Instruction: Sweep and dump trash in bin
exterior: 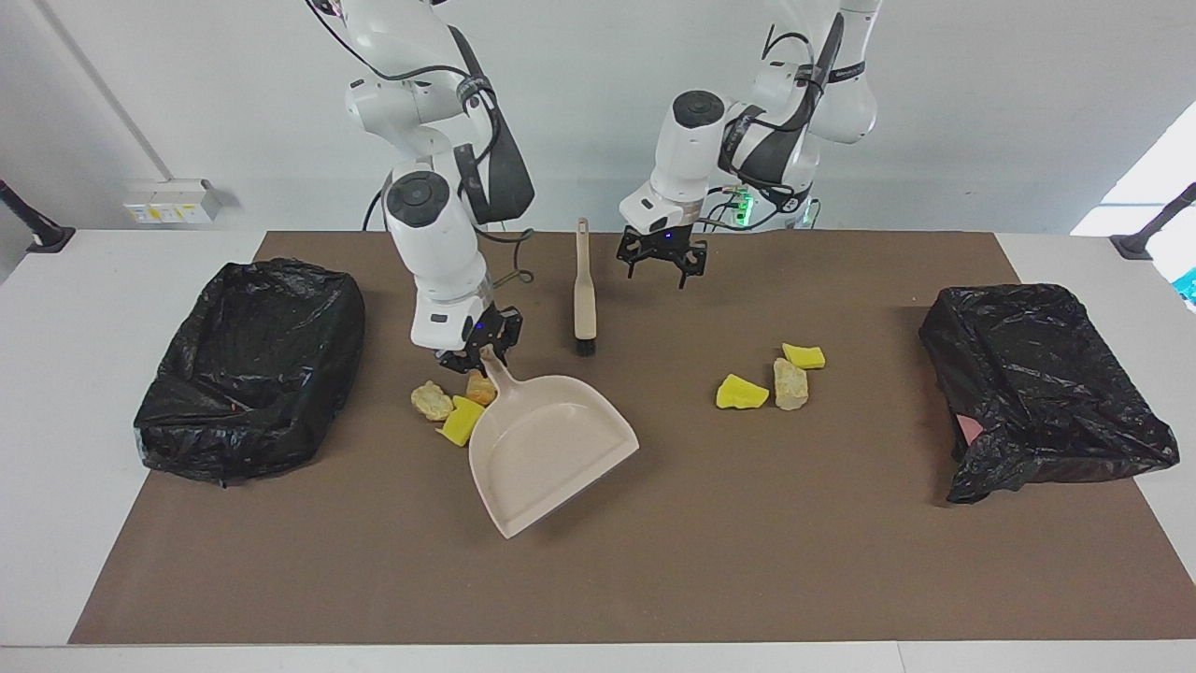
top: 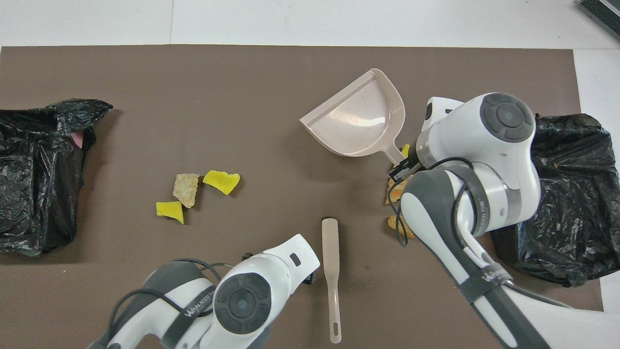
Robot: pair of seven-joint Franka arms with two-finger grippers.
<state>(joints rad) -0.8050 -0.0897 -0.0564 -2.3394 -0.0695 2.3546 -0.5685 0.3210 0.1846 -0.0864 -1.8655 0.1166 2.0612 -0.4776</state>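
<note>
Brown mat, bin-bagged at both ends: right gripper point(exterior: 479, 357) closed on dustpan point(exterior: 551, 449) handle beside one trash cluster point(exterior: 455, 402), left gripper point(exterior: 665, 264) open, empty, near brush point(exterior: 584, 290); pickup step, brush grasp likely next.

My surface point(exterior: 112, 449) was white and carried a brown mat point(exterior: 654, 561). On the mat lay a beige dustpan point(exterior: 547, 449), a brush point(exterior: 584, 290), two black-lined bins point(exterior: 248, 369) point(exterior: 1042, 388), one at each end, and two clusters of trash point(exterior: 771, 379) point(exterior: 453, 402).
</note>
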